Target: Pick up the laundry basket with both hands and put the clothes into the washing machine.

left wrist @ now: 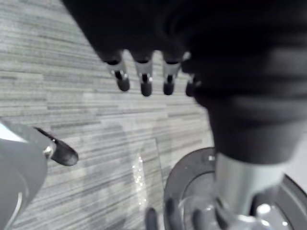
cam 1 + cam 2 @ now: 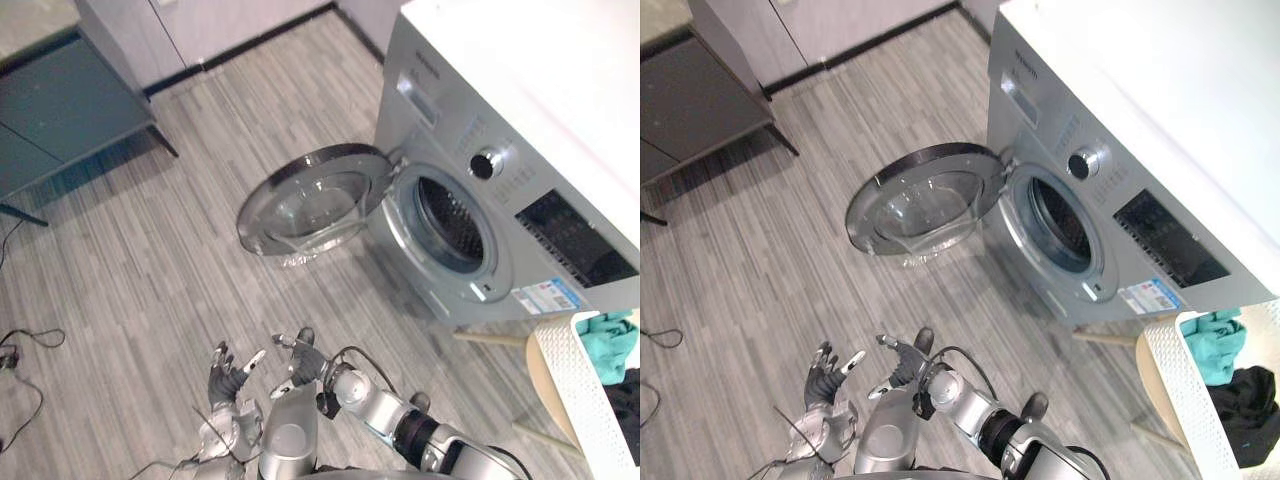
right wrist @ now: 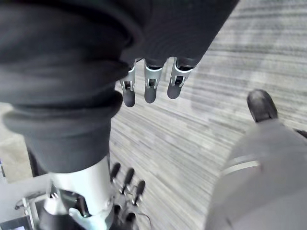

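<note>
— Entry one, upper left of frame?
— Dark cabinet point(image 2: 60, 110) on thin legs. Stands on grey plank floor point(image 2: 130, 270).

— Lower centre?
— Left hand point(image 2: 228, 382). Fingers spread and relaxed, empty, raised over bare planks. Same in left wrist view: fingers point(image 1: 144, 81) straight, floor beyond them.

— Just right of it?
— Right hand point(image 2: 300, 360). Close beside the left, likewise released, thumb apart, grasping nothing. Right wrist view: fingers point(image 3: 151, 88) extended over floor.

— Centre of frame?
— Round door point(image 2: 310, 205). Glass bowl in a dark ring, swung fully open, hinged at its right edge to the machine.

— Upper right?
— Washing machine point(image 2: 540, 110). Silver front, white top. Drum opening point(image 2: 450, 225) uncovered and dark; contents not discernible. Knob point(image 2: 487, 163) above and right of the opening.

— Lower right corner?
— Laundry basket point(image 2: 575, 385). White, perforated wall, cut off by the frame edge, just below the machine's front. Holds a teal garment point(image 2: 612, 345) and a black garment point(image 2: 628, 400). Beige support point(image 2: 538, 385) beneath, kind unclear. Well apart from both hands, touched by neither.
</note>
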`<state>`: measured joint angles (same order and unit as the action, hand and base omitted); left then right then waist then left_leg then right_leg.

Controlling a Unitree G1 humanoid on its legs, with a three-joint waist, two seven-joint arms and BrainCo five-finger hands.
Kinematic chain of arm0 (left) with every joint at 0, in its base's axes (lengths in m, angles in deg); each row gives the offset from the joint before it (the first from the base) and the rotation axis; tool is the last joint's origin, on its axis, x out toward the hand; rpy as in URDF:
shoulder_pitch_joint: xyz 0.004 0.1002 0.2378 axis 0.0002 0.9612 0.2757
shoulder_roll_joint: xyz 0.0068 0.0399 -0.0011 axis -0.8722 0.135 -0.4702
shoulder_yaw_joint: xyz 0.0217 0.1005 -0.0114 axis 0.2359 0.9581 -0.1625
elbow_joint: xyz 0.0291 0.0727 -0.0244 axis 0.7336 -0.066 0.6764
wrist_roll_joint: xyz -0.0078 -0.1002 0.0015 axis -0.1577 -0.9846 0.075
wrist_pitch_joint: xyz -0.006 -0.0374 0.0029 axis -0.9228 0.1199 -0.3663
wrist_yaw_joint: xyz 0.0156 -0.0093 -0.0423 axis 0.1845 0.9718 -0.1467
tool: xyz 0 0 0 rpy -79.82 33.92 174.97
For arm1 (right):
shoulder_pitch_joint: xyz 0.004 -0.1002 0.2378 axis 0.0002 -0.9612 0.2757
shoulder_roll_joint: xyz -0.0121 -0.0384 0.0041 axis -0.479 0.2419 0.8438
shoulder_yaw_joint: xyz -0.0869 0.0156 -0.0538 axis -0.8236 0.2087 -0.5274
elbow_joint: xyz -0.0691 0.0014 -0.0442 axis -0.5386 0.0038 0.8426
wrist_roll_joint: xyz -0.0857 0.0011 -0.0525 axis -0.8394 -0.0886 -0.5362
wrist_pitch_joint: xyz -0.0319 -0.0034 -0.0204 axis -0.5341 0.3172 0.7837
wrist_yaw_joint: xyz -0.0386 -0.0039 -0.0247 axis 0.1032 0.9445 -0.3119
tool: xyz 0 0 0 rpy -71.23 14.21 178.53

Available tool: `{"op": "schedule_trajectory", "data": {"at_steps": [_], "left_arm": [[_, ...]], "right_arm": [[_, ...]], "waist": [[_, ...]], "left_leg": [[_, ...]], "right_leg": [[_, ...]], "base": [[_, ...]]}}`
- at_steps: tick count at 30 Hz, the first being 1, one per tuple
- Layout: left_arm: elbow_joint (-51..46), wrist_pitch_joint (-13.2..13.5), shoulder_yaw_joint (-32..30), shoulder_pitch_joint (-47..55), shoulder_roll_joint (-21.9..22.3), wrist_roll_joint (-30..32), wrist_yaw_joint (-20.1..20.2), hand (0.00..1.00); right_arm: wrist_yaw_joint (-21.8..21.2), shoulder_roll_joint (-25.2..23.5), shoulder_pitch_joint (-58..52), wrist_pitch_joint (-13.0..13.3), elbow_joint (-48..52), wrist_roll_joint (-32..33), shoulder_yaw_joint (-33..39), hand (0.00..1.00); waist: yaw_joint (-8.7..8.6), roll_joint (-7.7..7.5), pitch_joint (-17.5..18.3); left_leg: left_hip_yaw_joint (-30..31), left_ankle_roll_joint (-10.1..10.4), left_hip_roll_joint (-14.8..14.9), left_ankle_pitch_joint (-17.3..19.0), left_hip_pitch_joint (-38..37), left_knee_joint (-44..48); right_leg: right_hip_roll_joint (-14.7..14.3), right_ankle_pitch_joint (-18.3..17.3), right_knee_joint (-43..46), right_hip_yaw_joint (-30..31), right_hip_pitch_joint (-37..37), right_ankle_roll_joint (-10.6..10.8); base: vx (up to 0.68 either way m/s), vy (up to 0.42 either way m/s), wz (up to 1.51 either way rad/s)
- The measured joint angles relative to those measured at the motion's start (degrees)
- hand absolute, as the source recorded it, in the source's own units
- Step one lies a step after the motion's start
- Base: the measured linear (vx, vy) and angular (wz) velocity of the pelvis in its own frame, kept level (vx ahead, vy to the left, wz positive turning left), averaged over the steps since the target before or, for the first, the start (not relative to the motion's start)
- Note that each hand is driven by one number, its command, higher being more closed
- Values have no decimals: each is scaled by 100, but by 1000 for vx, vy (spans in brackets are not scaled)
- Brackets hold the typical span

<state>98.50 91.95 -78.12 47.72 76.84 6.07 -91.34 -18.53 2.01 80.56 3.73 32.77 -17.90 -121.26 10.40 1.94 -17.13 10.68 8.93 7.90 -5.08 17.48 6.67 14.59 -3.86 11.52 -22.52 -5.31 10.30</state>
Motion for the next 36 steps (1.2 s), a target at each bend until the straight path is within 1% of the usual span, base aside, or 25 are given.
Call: {"op": "schedule_trajectory", "data": {"at_steps": [2,5,6,8,9,10,12,13,14,15,17,18,20,21,22,23,24,25,26,27,28,30,32,34,36], "left_arm": [[41,-3,3,74,-6,3,7,0],[324,-51,18,0,-25,14,20,0],[472,-104,87,-87,-61,23,26,0],[666,-214,384,-311,-242,235,123,0],[672,-276,611,-561,-357,371,269,0],[671,-300,703,-725,-406,427,312,0],[666,-346,737,-1516,-624,754,404,0],[671,-346,712,-1734,-694,812,399,0],[780,-346,689,-2239,-872,873,388,0],[919,-339,653,-2548,-989,884,385,0],[2203,-428,440,-4093,-1569,892,343,0],[2587,-478,436,-4525,-1739,889,311,0],[3780,-628,430,-5874,-2357,831,228,0],[4015,-645,430,-6097,-2514,727,232,0],[4365,-719,446,-6415,-2794,564,273,0],[4391,-769,558,-6585,-2727,504,510,0],[4459,-797,560,-6685,-2689,503,520,0],[4678,-905,519,-6936,-2740,598,507,0],[4806,-982,407,-7113,-2892,626,474,0],[4815,-1001,319,-7180,-2949,623,446,0],[4815,-1019,216,-7334,-2967,419,307,0],[4814,-1091,41,-7472,-2968,-131,128,0],[4800,-1140,-184,-7476,-2984,-271,2,0],[4680,-1218,-254,-7490,-2982,-278,-144,0],[4637,-1236,-396,-7513,-2930,-269,-152,0]], "right_arm": [[17,202,-192,16,339,97,465,0],[43,483,-569,24,760,123,926,0],[43,616,-781,28,973,124,1155,0],[48,840,-1181,35,1403,116,1643,0],[57,964,-1461,33,1570,118,2025,0],[62,999,-1555,32,1643,118,2164,0],[161,1103,-1794,8,1718,118,2786,0],[172,1116,-1818,3,1737,118,2916,0],[214,1165,-1873,0,1849,137,3116,0],[230,1187,-1897,0,1889,154,3170,0],[271,1188,-1861,-1,1925,358,3312,0],[276,1175,-1851,-3,1927,380,3349,0],[293,1107,-1822,-3,2024,590,3378,0],[310,1069,-1830,-2,2036,640,3362,0],[329,926,-1827,0,2094,734,3354,0],[379,819,-1840,20,2131,822,3348,0],[383,763,-1815,29,2132,858,3312,0],[386,623,-1768,72,2152,870,3214,0],[397,485,-1796,124,2216,965,3150,0],[406,435,-1851,142,2278,998,3147,0],[429,366,-2006,165,2408,1050,3153,0],[463,282,-2162,146,2513,1129,3144,0],[514,190,-2225,148,2645,1151,3130,0],[521,144,-2273,162,2850,1185,3131,0],[520,144,-2320,174,2976,1191,3136,0]], "waist": [[-19,-101,189],[-79,-165,301],[-150,-220,329],[-351,-241,341],[-386,-261,348],[-415,-262,346],[-628,-327,317],[-662,-351,298],[-763,-413,246],[-815,-446,201],[-980,-577,-108],[-993,-610,-198],[-1052,-761,-594],[-1094,-806,-647],[-1141,-891,-702],[-1119,-946,-736],[-1119,-980,-761],[-1144,-1099,-817],[-1242,-1203,-868],[-1282,-1234,-896],[-1273,-1286,-932],[-1233,-1314,-1008],[-1226,-1313,-1010],[-1118,-1313,-1010],[-1102,-1311,-1012]], "left_leg": [[-27,0,25,3,-25,-65],[-137,-1,72,3,-66,-95],[-286,5,119,0,-134,-138],[-466,21,168,-10,-190,-178],[-640,27,228,-6,-202,-177],[-703,29,255,-5,-200,-177],[-999,39,373,1,-211,-155],[-1067,45,403,6,-207,-139],[-1178,79,472,35,-141,-29],[-1222,94,516,63,-95,44],[-1238,124,660,127,219,381],[-1239,127,692,129,310,442],[-1191,132,747,156,705,652],[-1183,131,748,160,821,689],[-1184,130,762,163,1090,791],[-1214,110,795,176,1296,902],[-1212,92,822,191,1397,981],[-1207,135,890,245,1584,1098],[-1155,152,964,280,1807,1209],[-1119,157,990,289,1905,1252],[-1085,158,1010,289,2052,1268],[-1064,159,1021,289,2172,1386],[-1077,152,1047,328,2203,1481],[-1093,146,1111,454,2261,1677],[-1086,132,1119,512,2286,1749]], "right_leg": [[-28,14,-80,20,2,-22],[-61,66,-171,106,-12,-31],[-75,99,-182,255,-74,-5],[-90,134,-170,432,-173,-21],[-132,206,-179,618,-304,-35],[-152,230,-184,698,-355,-39],[-242,339,-186,1009,-571,-91],[-261,361,-184,1066,-622,-101],[-319,405,-177,1201,-745,-119],[-357,442,-176,1258,-807,-146],[-488,541,-137,1349,-1043,-187],[-517,570,-126,1359,-1121,-209],[-577,672,-105,1371,-1436,-181],[-579,698,-102,1377,-1540,-176],[-599,783,-145,1413,-1752,-188],[-636,886,-234,1485,-1913,-169],[-663,941,-292,1488,-1953,-179],[-727,1000,-387,1495,-2043,-182],[-795,1043,-491,1460,-2123,-166],[-830,1071,-562,1450,-2148,-174],[-857,1123,-669,1452,-2225,-172],[-868,1284,-708,1446,-2277,-190],[-883,1301,-707,1465,-2284,-214],[-935,1301,-703,1482,-2281,-214],[-940,1297,-703,1483,-2264,-212]], "base": [[6,-5,-7],[4,-10,-23],[8,-7,-44],[-2,-5,-58],[-18,-3,-60],[-33,-7,-68],[-46,-14,-68],[-69,-14,-70],[-69,-18,-50],[-102,-25,-59],[-143,-30,-35],[-175,-27,-17],[-178,-23,-13],[-161,-12,-11],[-120,1,-22],[-108,0,-25],[-82,-10,-29],[-65,-18,-24],[-63,-23,-20],[-40,-13,-11],[0,0,0],[15,3,0],[60,17,-9],[75,32,-16],[78,39,-4]]}}
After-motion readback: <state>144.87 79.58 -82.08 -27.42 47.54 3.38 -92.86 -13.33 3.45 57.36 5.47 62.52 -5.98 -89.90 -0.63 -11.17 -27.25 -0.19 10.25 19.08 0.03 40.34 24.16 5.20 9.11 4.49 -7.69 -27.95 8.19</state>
